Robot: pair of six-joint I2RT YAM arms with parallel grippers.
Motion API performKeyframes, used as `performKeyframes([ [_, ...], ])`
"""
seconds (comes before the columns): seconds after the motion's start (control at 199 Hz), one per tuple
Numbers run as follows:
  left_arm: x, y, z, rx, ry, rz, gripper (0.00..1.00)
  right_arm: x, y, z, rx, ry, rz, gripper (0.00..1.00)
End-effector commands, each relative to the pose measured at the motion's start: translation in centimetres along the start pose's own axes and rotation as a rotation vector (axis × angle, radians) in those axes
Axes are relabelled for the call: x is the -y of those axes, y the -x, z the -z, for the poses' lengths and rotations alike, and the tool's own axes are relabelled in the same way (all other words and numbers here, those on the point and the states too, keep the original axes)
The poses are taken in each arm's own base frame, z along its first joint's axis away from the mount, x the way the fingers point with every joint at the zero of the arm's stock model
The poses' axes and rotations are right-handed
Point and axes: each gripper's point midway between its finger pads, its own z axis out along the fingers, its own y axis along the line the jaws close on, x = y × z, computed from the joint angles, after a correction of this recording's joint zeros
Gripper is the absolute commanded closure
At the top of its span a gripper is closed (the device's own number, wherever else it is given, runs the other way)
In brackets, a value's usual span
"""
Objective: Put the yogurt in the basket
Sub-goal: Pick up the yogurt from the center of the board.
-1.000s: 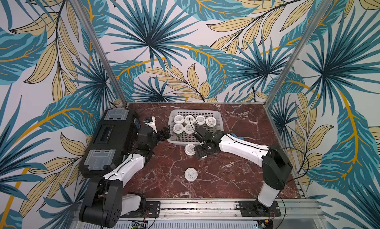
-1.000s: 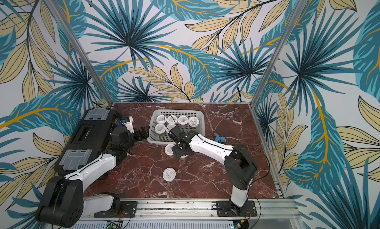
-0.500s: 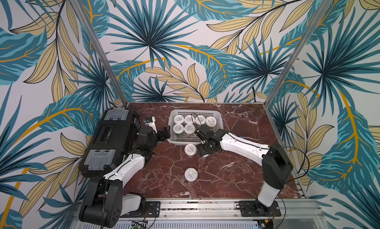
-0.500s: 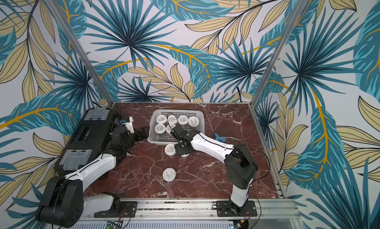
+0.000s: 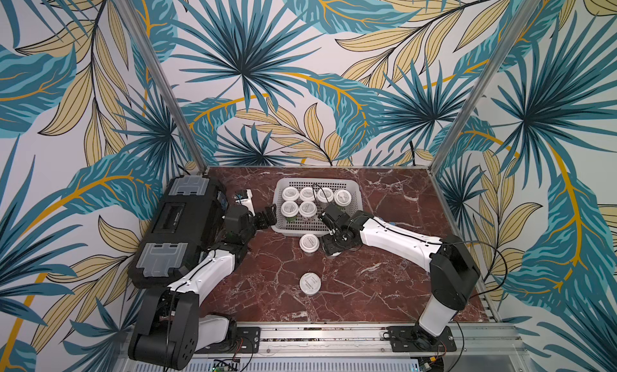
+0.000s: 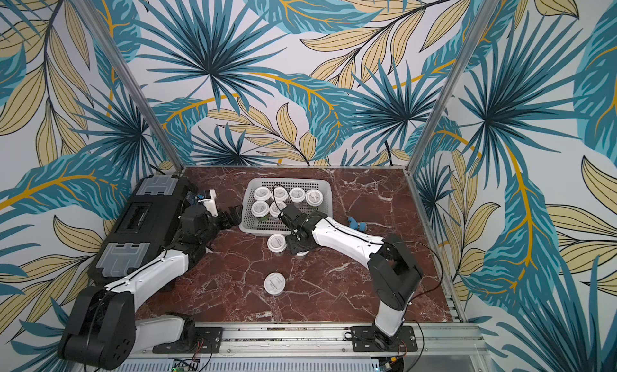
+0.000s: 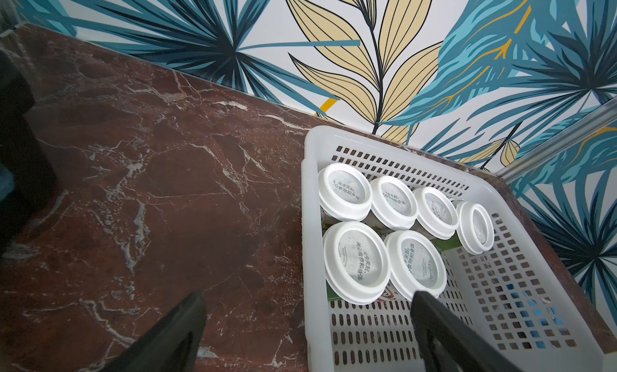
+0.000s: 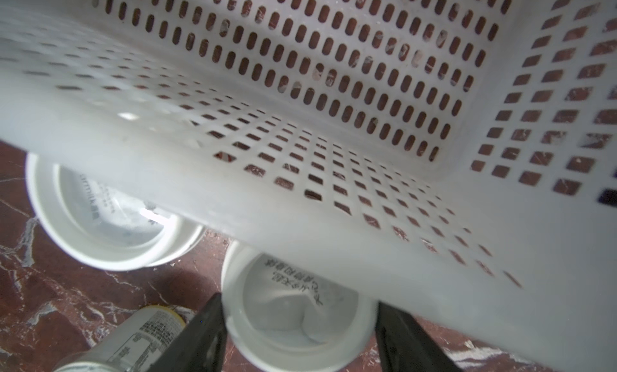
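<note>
The white perforated basket (image 5: 317, 180) (image 6: 287, 180) stands at the back middle of the table with several white-lidded yogurt jars (image 7: 355, 260) in it. Three more yogurt jars stand in front of it. One (image 8: 293, 323) sits between my right gripper's (image 8: 298, 303) (image 5: 334, 247) fingers, which press on both sides of its lid. Another (image 5: 309, 243) (image 8: 110, 226) stands just beside it, and the last (image 5: 310, 283) (image 6: 274, 283) stands alone nearer the front. My left gripper (image 5: 267, 216) (image 7: 307, 303) hangs open at the basket's left wall, holding nothing.
A black toolbox (image 5: 180, 226) fills the table's left side, behind my left arm. A small blue thing (image 6: 357, 225) lies behind my right arm. The lone yogurt jar, labelled and with a yellow band (image 8: 140, 337), stands on the marble nearer the front.
My right gripper's jaws have narrowed onto the yogurt jar in front of the basket. The left arm and the other jars have not moved.
</note>
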Motion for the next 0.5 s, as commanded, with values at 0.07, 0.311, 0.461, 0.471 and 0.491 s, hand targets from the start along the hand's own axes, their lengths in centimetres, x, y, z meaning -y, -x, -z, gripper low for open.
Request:
performKeyframes([
  [0.07,0.0,0.6,0.0,0.008,0.004,-0.014,0.0,0.6,-1.6,2.7,-0.023,0.011,0.002,0.33],
  [0.311,0.0,0.5,-0.1,0.005,0.001,-0.01,0.0,0.9,-2.2,6.3,-0.021,0.047,-0.006,0.33],
  [0.461,0.0,0.5,-0.1,0.004,0.001,-0.009,0.0,1.0,-1.9,8.5,0.0,0.059,-0.001,0.33],
  [0.471,0.0,0.5,0.0,0.006,0.001,-0.01,0.0,1.0,-1.8,8.7,0.004,0.06,0.0,0.33],
  [0.491,0.0,0.5,0.0,0.005,0.001,-0.009,0.0,1.0,-1.7,9.0,0.01,0.063,0.0,0.33],
])
